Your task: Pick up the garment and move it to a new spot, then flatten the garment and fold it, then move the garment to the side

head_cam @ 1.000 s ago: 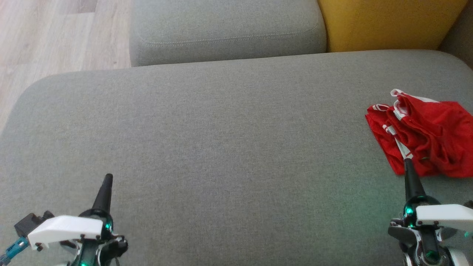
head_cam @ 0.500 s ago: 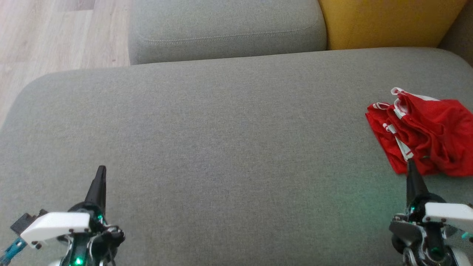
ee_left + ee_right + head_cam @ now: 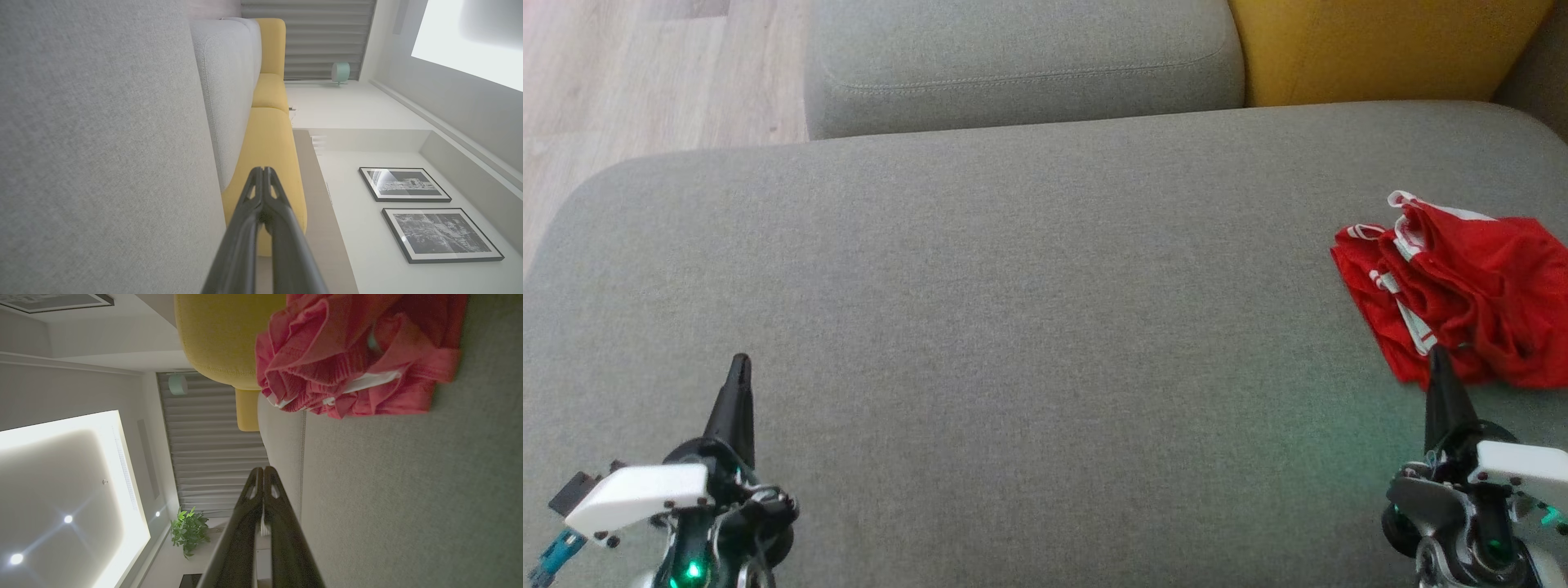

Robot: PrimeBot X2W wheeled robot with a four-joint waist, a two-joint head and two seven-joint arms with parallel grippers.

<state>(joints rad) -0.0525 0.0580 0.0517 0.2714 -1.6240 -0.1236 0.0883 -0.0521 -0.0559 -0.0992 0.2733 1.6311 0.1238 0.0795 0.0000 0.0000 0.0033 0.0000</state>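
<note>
1. Support surface. The large grey woven-fabric sofa seat cushion [image 3: 1029, 327] carries the work. Behind it lie a smaller grey back cushion [image 3: 1021, 65] and a mustard-yellow upholstered cushion [image 3: 1380, 49]. Pale wood-plank floor [image 3: 645, 82] shows at the far left.

2. Task item. The red knit garment with white trim [image 3: 1462, 294] lies at the right edge of the seat cushion and runs out of the head view. It is bunched in loose, uneven layers, not laid flat. The wide bare centre of the seat cushion is probably kept free as the area for flattening and folding. These pictures do not settle whether this side position is a start or a finish.

3. Left end effector [image 3: 738, 363]. It is at the lower left, well apart from the garment, and points across the seat cushion. In the left wrist view both dark fingers [image 3: 245, 228] meet at the tips with no gap. It holds nothing. No contact with the seat cushion is visible.

4. Right end effector [image 3: 1437, 359]. It is at the lower right, aimed at the garment's near edge. In the head view its tip overlaps that edge. The right wrist view shows bare seat cushion between tip and cloth, so contact is unlikely. The fingers are pressed together and empty. They must spread before any grasp of the garment.
</note>
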